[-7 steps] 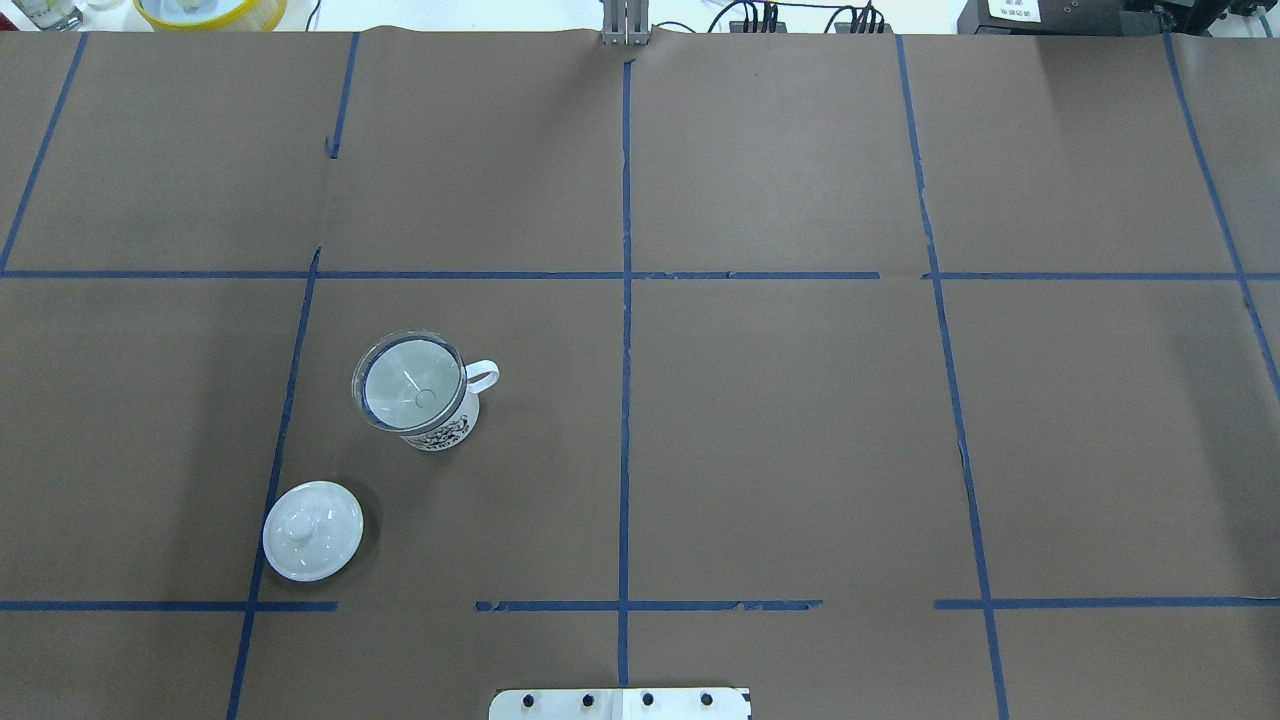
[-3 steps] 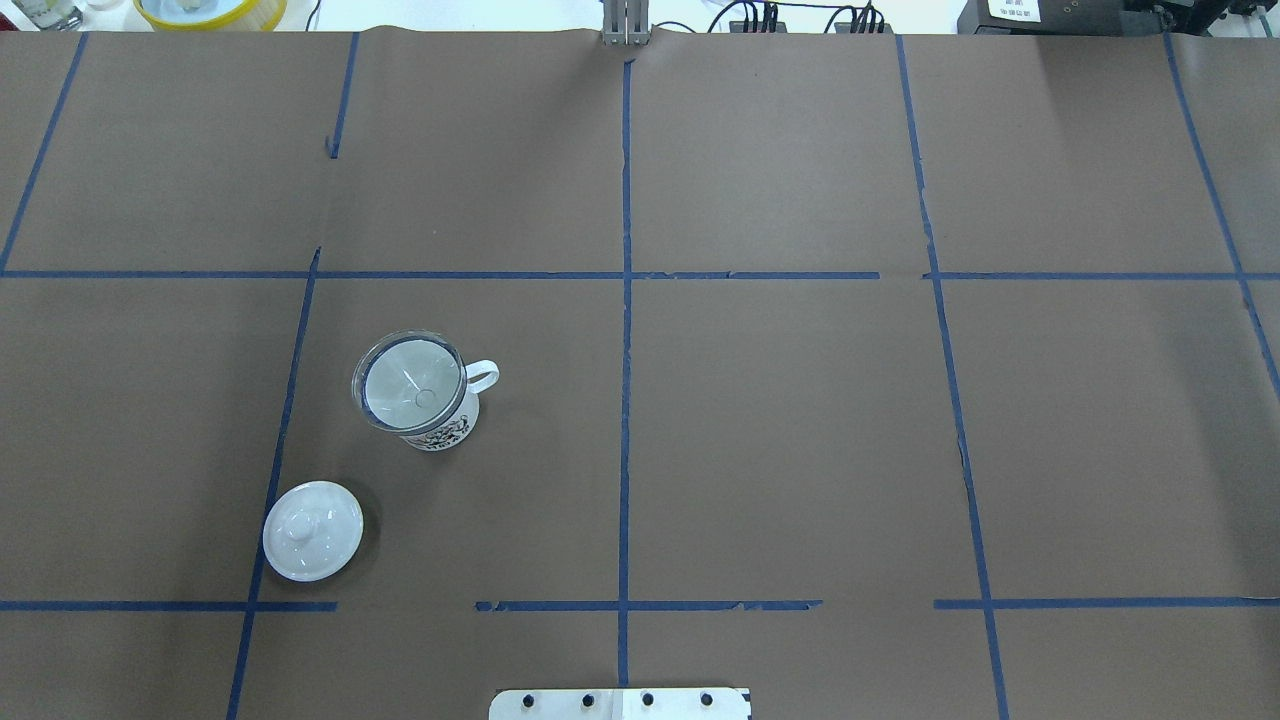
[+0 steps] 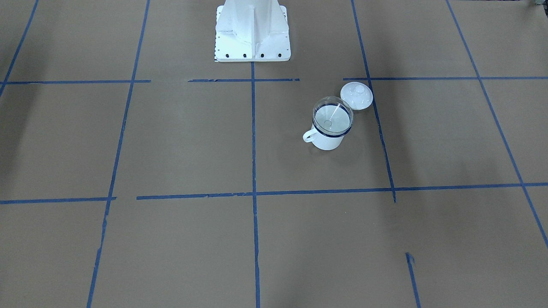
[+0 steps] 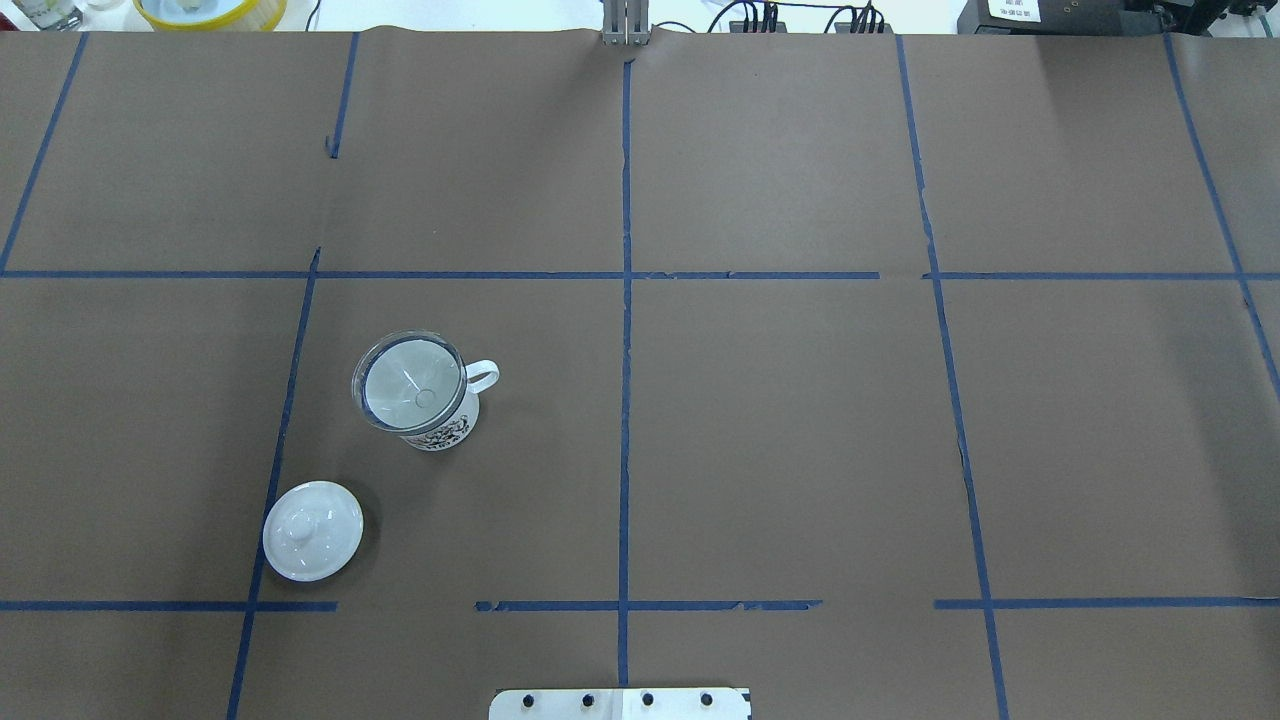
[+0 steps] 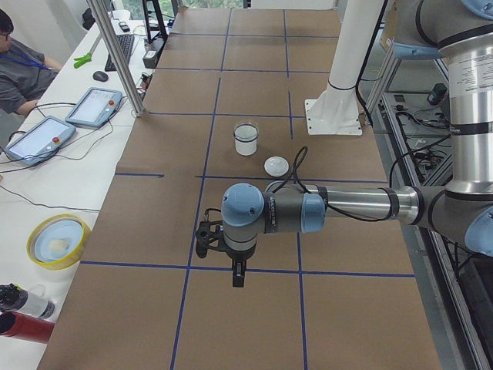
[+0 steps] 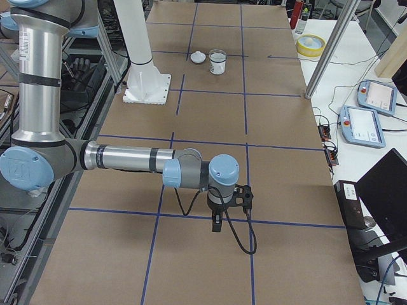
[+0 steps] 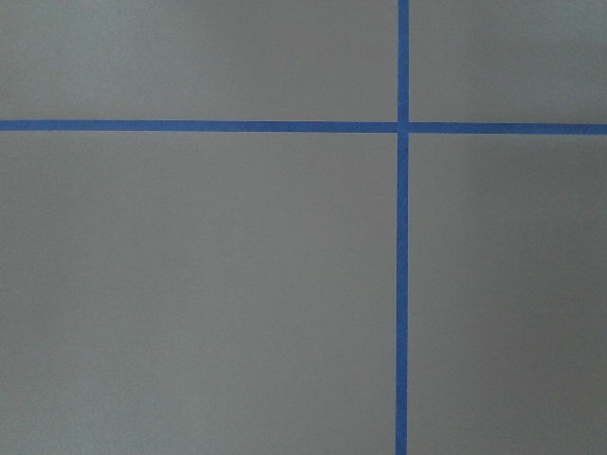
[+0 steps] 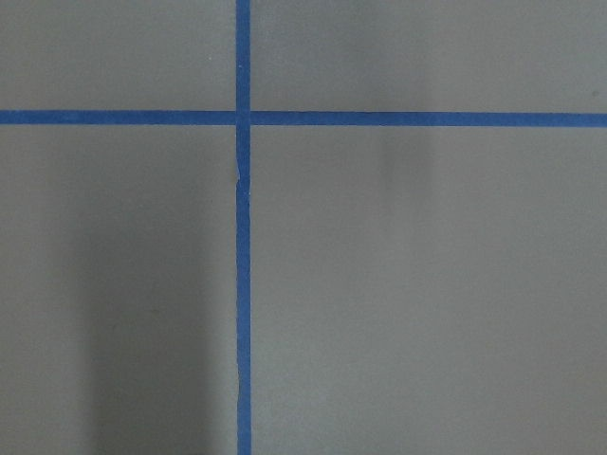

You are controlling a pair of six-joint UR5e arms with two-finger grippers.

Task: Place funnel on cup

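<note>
On the bench (image 4: 800, 450): one white cup (image 4: 443, 425), one clear funnel (image 4: 408, 383), one round white lid (image 4: 312, 531) and one white pedestal (image 3: 252, 30). Two robot arms: one left arm (image 5: 347, 206), one right arm (image 6: 127, 157). Past the bench's edge opposite the robot: two tablets (image 5: 96, 105) (image 5: 35, 139), one yellow-rimmed bowl (image 5: 58, 240), one seated person (image 5: 23, 65).

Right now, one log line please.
funnel: seated on cup | lid: apart from cup | left pincer: far from cup, state unclear | right pincer: far from cup, state unclear
</note>
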